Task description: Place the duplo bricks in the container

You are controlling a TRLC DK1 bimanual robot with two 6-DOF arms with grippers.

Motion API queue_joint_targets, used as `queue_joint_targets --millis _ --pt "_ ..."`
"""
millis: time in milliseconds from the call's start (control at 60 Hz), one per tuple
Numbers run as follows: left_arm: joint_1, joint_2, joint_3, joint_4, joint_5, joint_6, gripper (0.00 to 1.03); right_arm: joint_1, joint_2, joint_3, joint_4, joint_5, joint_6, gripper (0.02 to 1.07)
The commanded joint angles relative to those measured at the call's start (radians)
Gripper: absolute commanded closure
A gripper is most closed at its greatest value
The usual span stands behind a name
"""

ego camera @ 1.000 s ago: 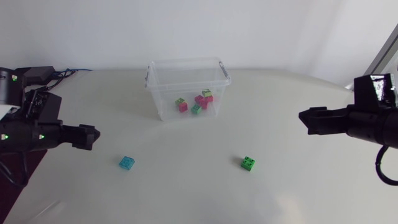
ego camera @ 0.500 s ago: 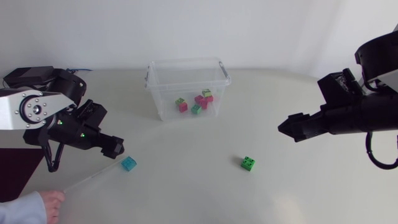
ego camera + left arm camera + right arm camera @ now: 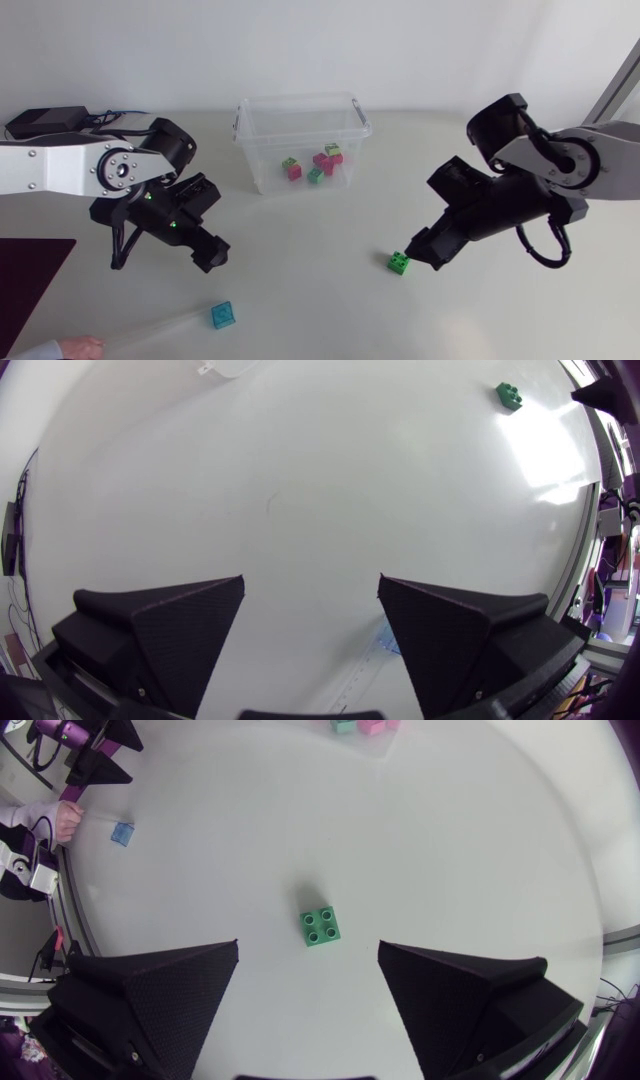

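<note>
Several duplo bricks (image 3: 318,163), pink and green, already lie in the clear container (image 3: 300,125) at upper centre of the head view. Two are outside it: a green brick (image 3: 399,262) right of centre and a blue brick (image 3: 222,315) at lower left, where a clear rod (image 3: 150,332) held by a person's hand (image 3: 75,348) reaches it. The right arm (image 3: 560,165) holds its jaws wide and empty over the green brick, untouched. The left arm (image 3: 60,170) has wide, empty jaws near the blue brick. The task looks over half done. The surface (image 3: 300,300) is pale and glossy, with a black box (image 3: 45,118) at its upper left.
</note>
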Motion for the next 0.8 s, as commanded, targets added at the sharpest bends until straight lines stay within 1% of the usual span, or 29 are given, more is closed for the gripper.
queue_joint_targets --millis 0,133,183,300,400,433,467,533,617,650,700,717,783 --pt "-0.036 0.004 -0.011 -0.013 0.004 0.059 0.10 0.009 0.081 0.025 0.018 -0.002 -0.073 0.06" --pt "-0.078 -0.034 -0.040 -0.025 0.006 0.121 0.10 0.014 0.186 0.032 0.077 0.032 -0.130 0.06" --pt "-0.092 -0.051 -0.053 -0.031 0.007 0.139 0.10 0.018 0.227 0.037 0.100 0.062 -0.148 0.07" --pt "-0.147 -0.106 -0.102 -0.045 0.021 0.190 0.10 0.027 0.290 0.049 0.141 0.076 -0.182 0.07" --pt "-0.180 -0.131 -0.135 -0.053 0.021 0.219 0.10 0.030 0.344 0.068 0.144 0.076 -0.205 0.07" --pt "-0.189 -0.137 -0.145 -0.054 0.023 0.225 0.10 0.037 0.356 0.068 0.149 0.076 -0.210 0.09" --pt "-0.197 -0.141 -0.157 -0.054 0.023 0.236 0.10 0.041 0.370 0.066 0.166 0.078 -0.211 0.13" --pt "-0.204 -0.147 -0.174 -0.053 0.024 0.252 0.10 0.047 0.399 0.068 0.173 0.081 -0.219 0.14" --pt "-0.209 -0.146 -0.189 -0.053 0.026 0.269 0.10 0.053 0.423 0.069 0.178 0.085 -0.223 0.20" --pt "-0.210 -0.146 -0.198 -0.050 0.026 0.280 0.10 0.057 0.431 0.065 0.183 0.087 -0.228 0.24" --pt "-0.212 -0.143 -0.206 -0.048 0.026 0.291 0.10 0.061 0.442 0.062 0.186 0.104 -0.226 0.34" --pt "-0.212 -0.141 -0.207 -0.048 0.026 0.292 0.10 0.061 0.445 0.062 0.186 0.107 -0.228 0.39" --pt "-0.212 -0.124 -0.212 -0.047 0.026 0.303 0.10 0.064 0.449 0.057 0.186 0.107 -0.229 0.66"
